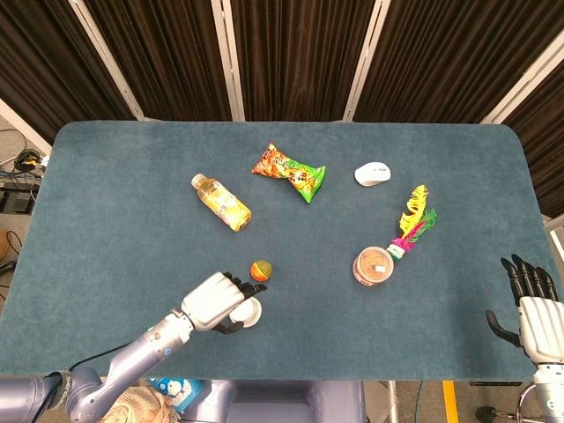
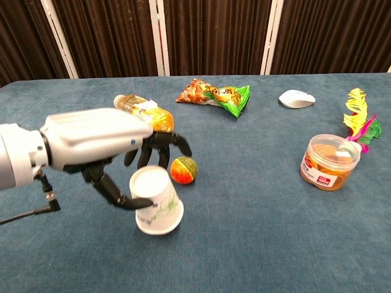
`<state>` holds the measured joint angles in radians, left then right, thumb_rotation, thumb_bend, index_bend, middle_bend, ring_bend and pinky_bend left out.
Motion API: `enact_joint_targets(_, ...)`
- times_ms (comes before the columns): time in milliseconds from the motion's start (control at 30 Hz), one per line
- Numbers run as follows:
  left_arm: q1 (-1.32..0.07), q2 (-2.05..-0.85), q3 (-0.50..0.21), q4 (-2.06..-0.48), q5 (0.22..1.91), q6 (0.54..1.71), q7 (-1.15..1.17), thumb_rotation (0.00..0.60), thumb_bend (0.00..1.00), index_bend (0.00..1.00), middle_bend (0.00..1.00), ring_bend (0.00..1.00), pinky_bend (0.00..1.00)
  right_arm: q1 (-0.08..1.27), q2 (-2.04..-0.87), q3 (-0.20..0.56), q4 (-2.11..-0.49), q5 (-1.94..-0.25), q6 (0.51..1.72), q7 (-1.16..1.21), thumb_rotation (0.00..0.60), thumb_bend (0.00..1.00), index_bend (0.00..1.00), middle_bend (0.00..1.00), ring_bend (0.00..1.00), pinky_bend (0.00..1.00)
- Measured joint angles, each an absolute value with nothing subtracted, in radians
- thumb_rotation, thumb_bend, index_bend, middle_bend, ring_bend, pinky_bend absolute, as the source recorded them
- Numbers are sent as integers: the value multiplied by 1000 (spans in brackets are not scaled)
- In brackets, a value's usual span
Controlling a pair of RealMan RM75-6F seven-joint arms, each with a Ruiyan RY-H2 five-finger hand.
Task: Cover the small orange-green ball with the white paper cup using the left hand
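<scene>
- White paper cup is being carried mouth-down over the table, at seven o'clock of the orange-green ball, just beside it.
- Left hand is gripping the cup, fingers clamped around it.
- Right hand is hovering at the table's right edge, fingers apart.

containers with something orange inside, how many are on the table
2. A clear plastic bottle of orange drink lies on its side toward the far left of the blue table. A clear round lidded tub with orange contents stands right of centre, beside the feather shuttlecock. None look hidden.
</scene>
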<state>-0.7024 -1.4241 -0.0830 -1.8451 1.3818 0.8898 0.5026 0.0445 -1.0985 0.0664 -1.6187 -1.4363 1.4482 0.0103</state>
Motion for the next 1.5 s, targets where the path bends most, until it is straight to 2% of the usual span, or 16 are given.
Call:
enact_joint_targets(167,-734,-1423,-152,-1841,1340,910,498,600,302,183,387,437,483,43,-1098,66,-1621,-1435,1448,13,600,347,0,0,0,27)
enact_joint_targets(400,-785,-1470,-209,-1767,1249,914,500,600,302,184,388,437,483,47,-1097,68,-1619,-1425,1436,21,600,347,0,0,0,26)
enact_joint_targets(633,-832,-1526,-219,-1673,1159,893,521,600,302,180,387,437,483,50,-1099,70,-1617,-1420,1430,22,600,347,0,0,0,26)
enact_joint_targets(867,-857,-1597,-196,-1595,1133,895,532,600,301,175,362,426,469,50,-1098,67,-1620,-1425,1431,19,600,347,0,0,0,26)
enact_joint_targets(933,-860,-1612,-190,-1582,1131,899,532,600,284,167,340,406,445,50,-1098,67,-1621,-1424,1432,19,600,347,0,0,0,26)
enact_joint_targets(1000,-862,-1624,-181,-1572,1126,903,532,600,237,143,281,340,377,49,-1098,68,-1620,-1424,1432,19,600,346,0,0,0,26)
enact_joint_targets(1067,-863,-1626,-175,-1572,1119,905,539,600,186,92,200,235,291,49,-1098,67,-1621,-1424,1433,20,600,347,0,0,0,27)
enact_joint_targets(1200,-862,-1616,-165,-1592,1091,912,565,600,163,41,113,126,231,48,-1097,67,-1621,-1425,1434,21,600,347,0,0,0,27)
enact_joint_targets(1500,-819,-1529,-145,-1707,1078,998,588,600,155,19,74,113,217,47,-1096,66,-1620,-1424,1434,18,600,346,0,0,0,27)
